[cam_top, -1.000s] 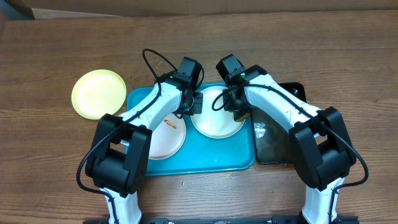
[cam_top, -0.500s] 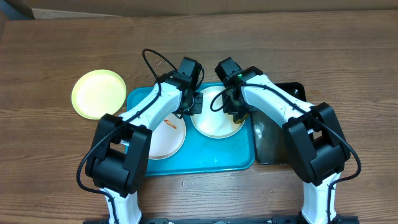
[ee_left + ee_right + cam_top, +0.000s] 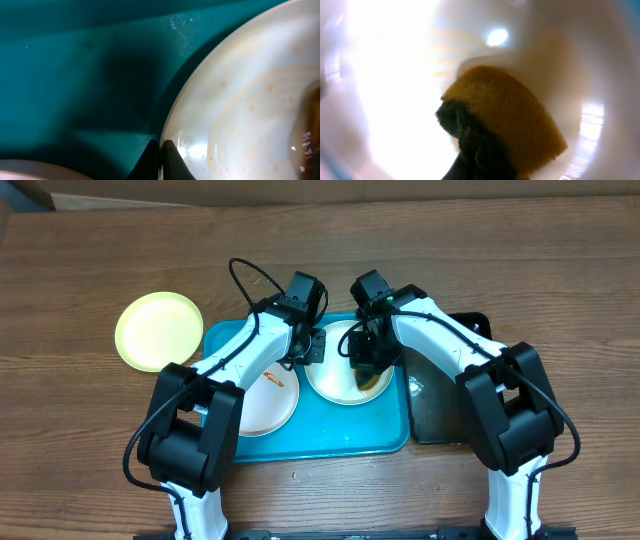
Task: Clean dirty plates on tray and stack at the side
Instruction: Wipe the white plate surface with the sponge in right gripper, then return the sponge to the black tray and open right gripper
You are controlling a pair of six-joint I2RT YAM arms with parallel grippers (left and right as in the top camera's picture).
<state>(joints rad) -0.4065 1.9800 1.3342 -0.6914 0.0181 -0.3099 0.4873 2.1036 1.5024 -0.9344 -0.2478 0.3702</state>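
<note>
A white plate (image 3: 338,376) lies on the right half of the turquoise tray (image 3: 330,435). My left gripper (image 3: 316,348) is shut on its left rim; the left wrist view shows the fingers (image 3: 161,159) pinching the rim (image 3: 172,115). My right gripper (image 3: 370,370) is shut on a yellow sponge (image 3: 374,383) with a dark green side, pressed onto the plate's right part; in the right wrist view the sponge (image 3: 510,115) rests on the plate (image 3: 395,90). A second white plate (image 3: 270,400) with an orange smear lies on the tray's left. The yellow-green plate (image 3: 158,330) sits on the table left of the tray.
A black basin (image 3: 440,405) holding water stands against the tray's right side. Both arms cross over the tray from the front. The wooden table (image 3: 100,440) runs all around.
My right gripper has moved the sponge inward and toward the front across the right plate. The left gripper has stayed on the rim.
</note>
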